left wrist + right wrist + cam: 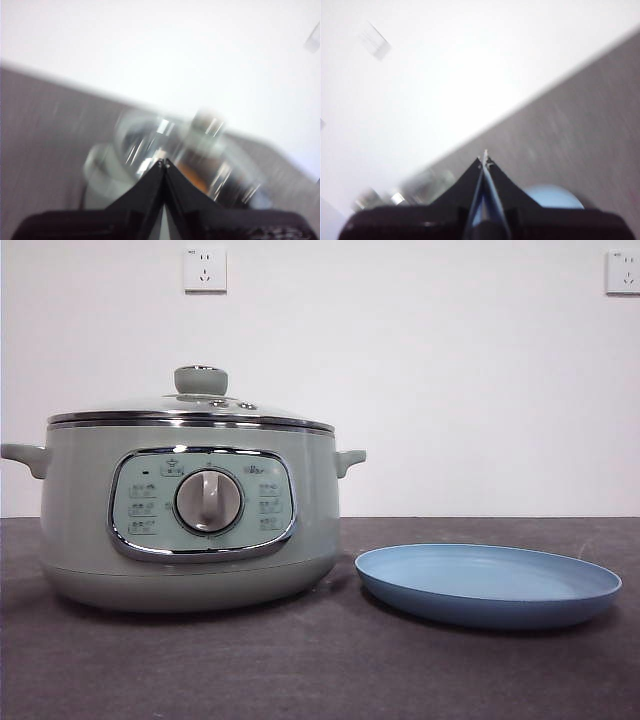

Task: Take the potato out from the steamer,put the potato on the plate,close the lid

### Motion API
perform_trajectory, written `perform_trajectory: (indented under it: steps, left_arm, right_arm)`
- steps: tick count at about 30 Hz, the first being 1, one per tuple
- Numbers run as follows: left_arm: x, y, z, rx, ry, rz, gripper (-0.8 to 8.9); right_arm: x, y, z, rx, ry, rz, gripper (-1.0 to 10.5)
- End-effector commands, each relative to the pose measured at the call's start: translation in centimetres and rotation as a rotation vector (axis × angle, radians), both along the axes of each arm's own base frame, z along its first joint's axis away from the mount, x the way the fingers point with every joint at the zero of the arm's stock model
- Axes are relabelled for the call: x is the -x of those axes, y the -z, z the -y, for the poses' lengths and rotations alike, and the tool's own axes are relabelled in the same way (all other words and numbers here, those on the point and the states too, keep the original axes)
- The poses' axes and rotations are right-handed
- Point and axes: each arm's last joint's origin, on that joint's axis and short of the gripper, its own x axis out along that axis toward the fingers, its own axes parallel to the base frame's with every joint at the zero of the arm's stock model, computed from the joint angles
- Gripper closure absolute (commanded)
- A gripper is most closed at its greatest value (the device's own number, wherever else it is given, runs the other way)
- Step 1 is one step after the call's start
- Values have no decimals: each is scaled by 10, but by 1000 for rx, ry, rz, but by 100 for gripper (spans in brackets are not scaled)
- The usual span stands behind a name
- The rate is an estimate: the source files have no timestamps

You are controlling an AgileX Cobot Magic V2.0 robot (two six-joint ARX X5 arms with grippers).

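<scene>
— So, nearest on the dark matte table (200,670)?
— Shallow blue plate (488,585), bare, right of the steamer (190,525): round, sage-green, chrome-trimmed, dial in front.
— Lid (195,405)?
— Domed glass, seated on the rim. An orange blur shows through it, likely the potato (192,175).
— Tools?
— Left tool (164,162) and right tool (484,157) both clenched, empty, above the table.

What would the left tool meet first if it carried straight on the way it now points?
Probably the glass lid on the steamer, just beyond the shut left tool; the blur leaves depth unclear.
</scene>
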Motion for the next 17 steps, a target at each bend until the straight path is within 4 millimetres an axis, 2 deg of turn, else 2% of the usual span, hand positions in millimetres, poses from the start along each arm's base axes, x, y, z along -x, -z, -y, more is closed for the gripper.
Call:
perform_trajectory:
  steps: [1, 5, 10, 13, 17]
  left_arm:
    - [6, -38, -1, 1, -2, 71, 821]
    - [2, -87, 0, -117, -2, 120, 821]
    - [-16, -149, 4, -242, 69, 151, 821]
    - [-33, -176, 7, -293, 106, 104, 821]
    - [-55, -201, 11, -350, 191, -21, 821]
  right_arm:
    - [4, -35, 0, 65, 11, 79, 963]
    - [2, -90, -1, 244, 14, 142, 963]
    - [-12, -164, -4, 473, 12, 222, 962]
    - [-25, -200, -8, 545, -99, 221, 962]
    - [-49, -231, -15, 602, -274, 142, 962]
